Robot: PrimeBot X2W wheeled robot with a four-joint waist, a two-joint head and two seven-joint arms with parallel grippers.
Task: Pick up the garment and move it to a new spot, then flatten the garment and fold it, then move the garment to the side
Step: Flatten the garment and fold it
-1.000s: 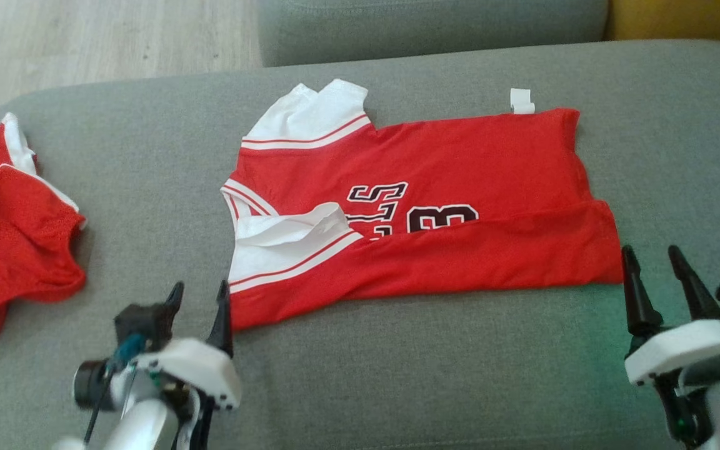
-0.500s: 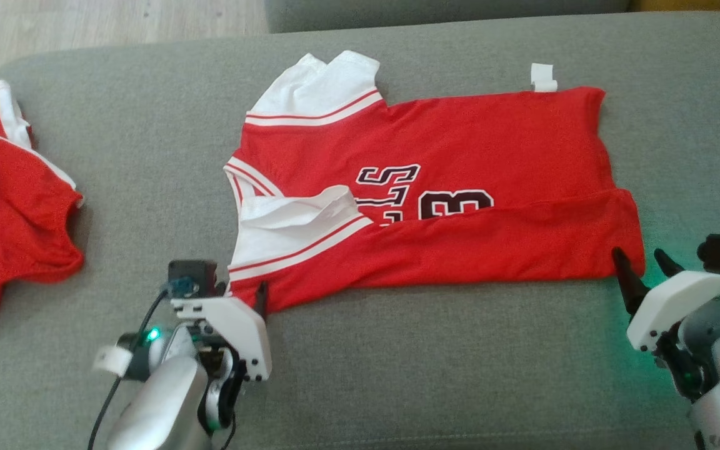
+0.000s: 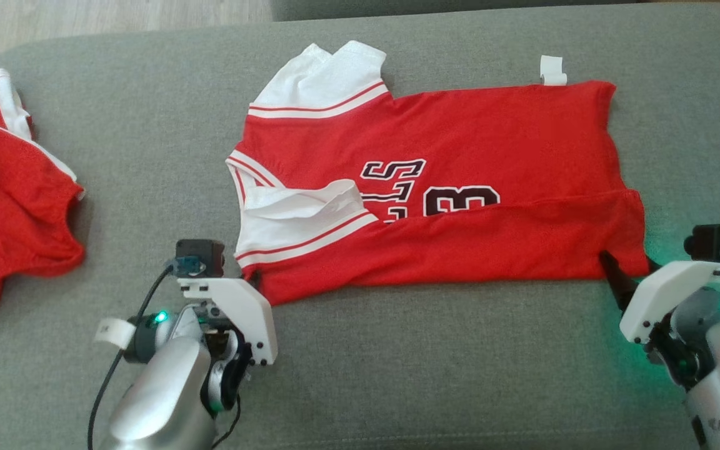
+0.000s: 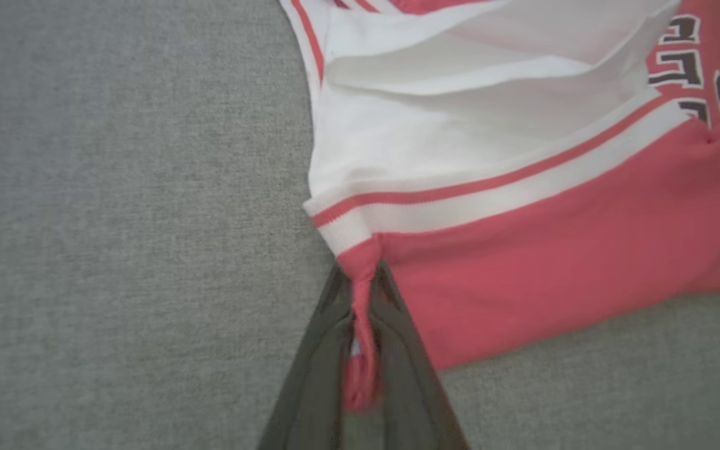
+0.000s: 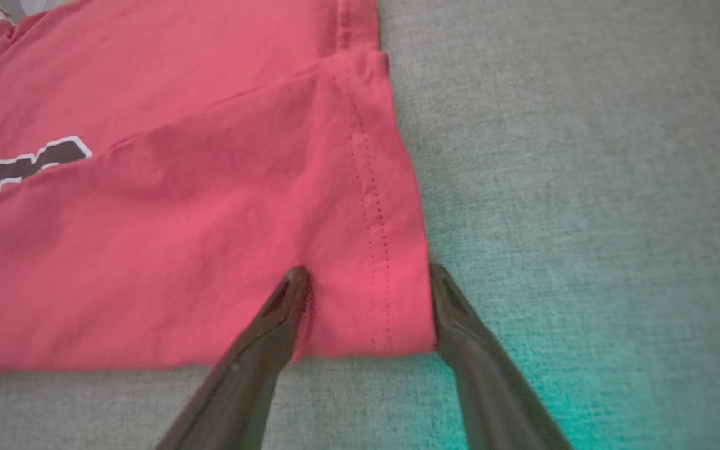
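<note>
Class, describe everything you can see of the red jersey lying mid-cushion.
The jersey is red, soft knit, with white striped sleeves, dark outlined lettering and a white tag. It lies flat on the grey cushion, its near long edge folded over. The left tool pinches its near sleeve-side corner; the open right tool straddles its near hem corner.

My left gripper (image 4: 360, 284) is pinched tight on the shirt (image 4: 554, 262) (cloth bunched between the fingers), wrist tipped down. My right gripper (image 5: 366, 275) stands spread, one finger on the cloth, the other just outside the hem.
</note>
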